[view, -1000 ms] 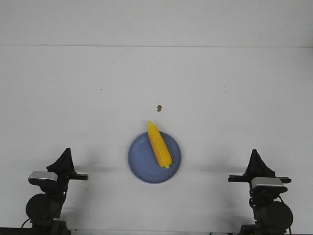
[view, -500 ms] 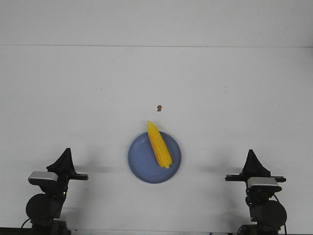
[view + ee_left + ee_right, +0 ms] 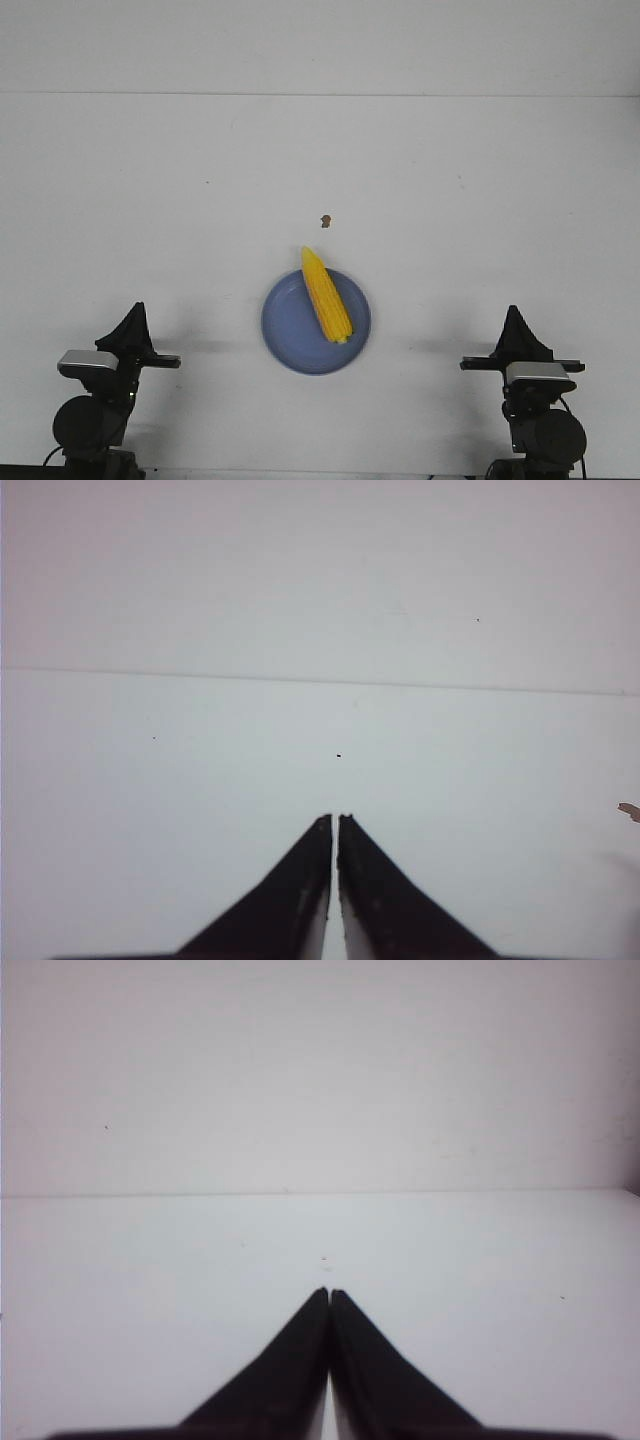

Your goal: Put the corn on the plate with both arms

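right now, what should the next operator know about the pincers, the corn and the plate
Left pincer: shut, empty, parked at the near left of the table.
Right pincer: shut, empty, parked at the near right.
The corn lies on the plate, on its right half, pointed tip sticking out past the far rim. The plate sits near the table's middle, between the two arms and clear of both. A small brown speck lies on the table beyond the plate.
Done: corn is on the plate and released.
Left: nothing visible for the task; both arms look retracted.
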You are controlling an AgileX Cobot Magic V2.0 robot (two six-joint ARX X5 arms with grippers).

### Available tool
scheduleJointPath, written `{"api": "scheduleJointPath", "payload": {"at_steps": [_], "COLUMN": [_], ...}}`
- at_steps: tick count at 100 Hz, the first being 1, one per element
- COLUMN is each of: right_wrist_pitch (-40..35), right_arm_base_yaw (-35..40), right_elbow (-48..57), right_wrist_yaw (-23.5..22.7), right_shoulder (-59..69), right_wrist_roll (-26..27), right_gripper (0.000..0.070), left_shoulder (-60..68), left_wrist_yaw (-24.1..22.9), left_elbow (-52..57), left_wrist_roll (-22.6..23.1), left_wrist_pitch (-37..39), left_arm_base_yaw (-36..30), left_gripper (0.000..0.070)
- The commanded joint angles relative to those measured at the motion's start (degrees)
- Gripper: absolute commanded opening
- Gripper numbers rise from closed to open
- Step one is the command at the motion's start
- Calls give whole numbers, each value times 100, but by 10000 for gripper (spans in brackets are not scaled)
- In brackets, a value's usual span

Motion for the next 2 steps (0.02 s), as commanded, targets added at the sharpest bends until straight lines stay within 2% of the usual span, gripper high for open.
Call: {"api": "scheduleJointPath", "payload": {"at_steps": [1,2], "right_wrist_pitch": [52,52], "right_arm_base_yaw": [0,0], "right_elbow": [-13,-13], "right_wrist_yaw": [17,17], "right_shoulder": [-11,-11], "right_wrist_roll": [-13,-13], "right_gripper": [0,0], "left_shoulder": [-7,-7], "left_wrist_yaw": [-15,-15], "left_elbow": [-109,-109], "left_wrist_roll": [37,37], "left_wrist_pitch": [55,55], "left_arm_base_yaw": [4,4], "left_gripper": [16,16]}}
